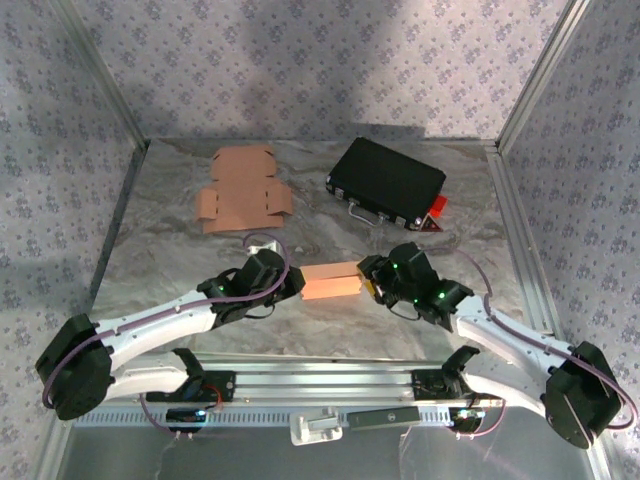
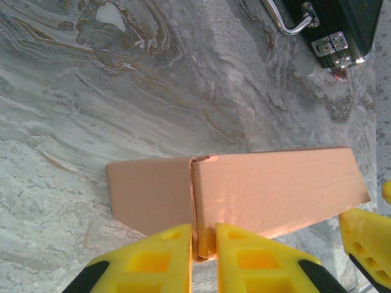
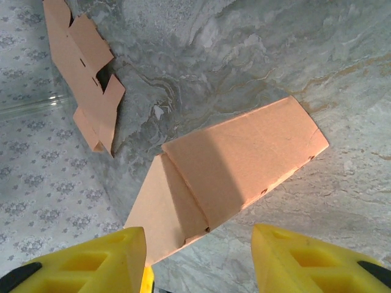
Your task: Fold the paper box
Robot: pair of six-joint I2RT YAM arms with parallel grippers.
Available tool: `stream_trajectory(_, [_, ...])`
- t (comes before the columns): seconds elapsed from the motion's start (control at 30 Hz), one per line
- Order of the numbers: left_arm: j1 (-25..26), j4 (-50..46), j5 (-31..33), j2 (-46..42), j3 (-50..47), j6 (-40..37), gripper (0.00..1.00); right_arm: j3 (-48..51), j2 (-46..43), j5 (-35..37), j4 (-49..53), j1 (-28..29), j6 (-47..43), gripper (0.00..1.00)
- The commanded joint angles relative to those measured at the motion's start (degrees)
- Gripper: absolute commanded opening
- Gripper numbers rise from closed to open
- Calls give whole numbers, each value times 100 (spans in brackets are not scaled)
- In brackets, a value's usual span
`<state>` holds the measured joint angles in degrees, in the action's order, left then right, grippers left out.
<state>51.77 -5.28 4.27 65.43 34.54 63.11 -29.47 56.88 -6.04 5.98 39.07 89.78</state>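
Nearest the viewer, a silver aluminium mounting rail (image 1: 330, 378) carries the bases of two white-and-black robot arms, which reach inward over a grey marbled tabletop (image 1: 180, 255) and meet at its middle. Between them is a tan cardboard box (image 1: 330, 281), folded into a long, low block and held above the table. The left gripper (image 2: 203, 253) is at the box's left end. Its yellow fingers (image 2: 156, 262) are drawn almost together and are clamped on a raised cardboard edge at the seam where an end flap meets the box body. The right gripper (image 3: 198, 262) faces the box's opposite end with its yellow fingers (image 3: 305, 259) spread wide. It grips nothing (the flap end of the box lies just ahead of it, its corner close to one finger). Farther back on the left, well apart from the box, a flat unfolded tan cardboard blank (image 1: 243, 190) with notched flaps lies on the table. Farther back on the right sits a closed black rectangular case (image 1: 387, 180) with a metal handle (image 2: 293, 21), and a small red object (image 1: 437, 210) lies just beside its right corner. Pale lilac floral-patterned walls (image 1: 320, 60) enclose the table.
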Motion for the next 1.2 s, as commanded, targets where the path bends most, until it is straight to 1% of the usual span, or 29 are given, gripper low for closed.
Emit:
stream_trajectory(0.0, [-13,-334,-15,13,-110,-6,16,182,57,7,-206,-34,113,46])
stream_trajectory(0.1, [-18,-325,-14,12,-106,-2,16,223,120,6,-293,-65,128,43])
stream_trajectory(0.3, [-18,-309,-21,49,-88,-14,16,259,244,14,-293,-82,128,32])
stream_trajectory(0.87, [-18,-285,-39,93,-120,-9,16,398,332,130,-36,-116,228,14])
stream_trajectory(0.97, [-17,-290,-41,83,-115,-17,11,383,350,121,-14,-124,236,11])
stream_trajectory(1.1, [-18,-227,-73,93,-145,-25,9,340,349,130,12,-128,204,4])
stream_trajectory(1.17, [-17,-150,-114,108,-171,-13,9,346,350,137,20,-124,205,2])
